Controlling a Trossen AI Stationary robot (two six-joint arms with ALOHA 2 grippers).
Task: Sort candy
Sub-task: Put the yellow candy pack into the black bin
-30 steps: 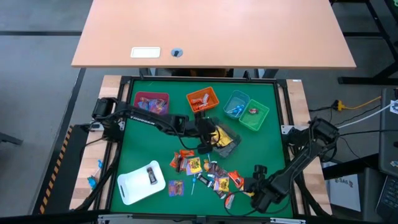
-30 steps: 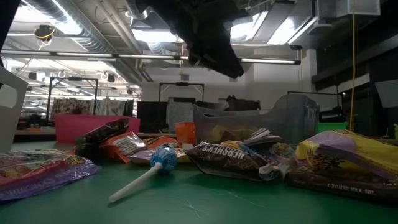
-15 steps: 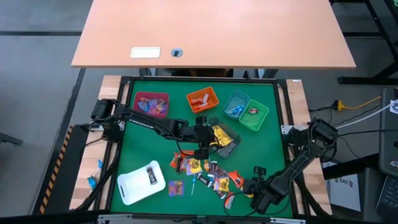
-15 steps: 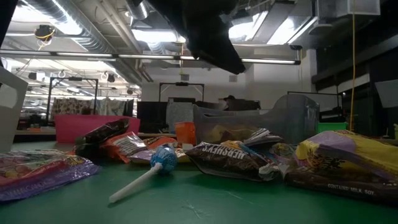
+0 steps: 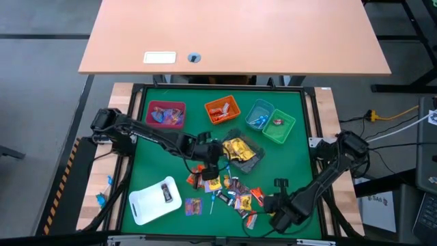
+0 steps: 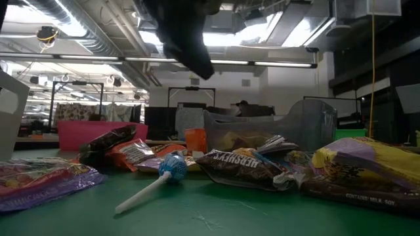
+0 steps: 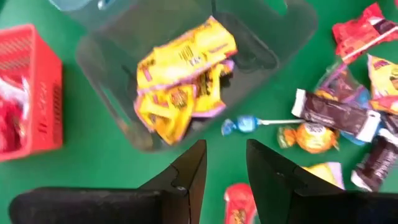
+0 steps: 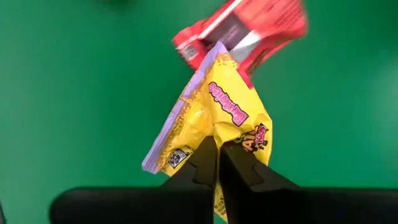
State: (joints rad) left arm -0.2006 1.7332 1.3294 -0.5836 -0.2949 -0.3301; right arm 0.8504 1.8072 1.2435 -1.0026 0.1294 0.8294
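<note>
Many small wrapped sweets lie in a loose pile [image 5: 225,186] on the green mat near the front middle; the low view shows a blue lollipop [image 6: 172,167] and a dark brown packet [image 6: 239,164] among them. My left gripper [image 5: 212,161] hangs open and empty over the pile's far edge, beside the clear grey bin [image 7: 124,93] that holds yellow packets [image 7: 183,74]. My right gripper [image 5: 268,207] is at the front right, shut on a yellow and purple packet [image 8: 217,112], with a red packet [image 8: 249,28] just beyond it. My right gripper pinches the yellow and purple packet by its near edge [image 8: 208,138] between its two fingertips. The packet stretches away from the fingers over the mat, crumpled, its far end beside the red packet. I cannot tell whether it is lifted clear of the mat.
Along the far side of the mat stand a pink bin [image 5: 166,114], an orange bin [image 5: 222,109], a blue bin [image 5: 259,114] and a green bin [image 5: 280,128]. A white tray [image 5: 143,205] with a dark bar on it lies at the front left.
My left gripper has gone from above the grey bin toward the table's near left, and now hangs over the far edge of the candy pile. My right gripper has risen a little.
</note>
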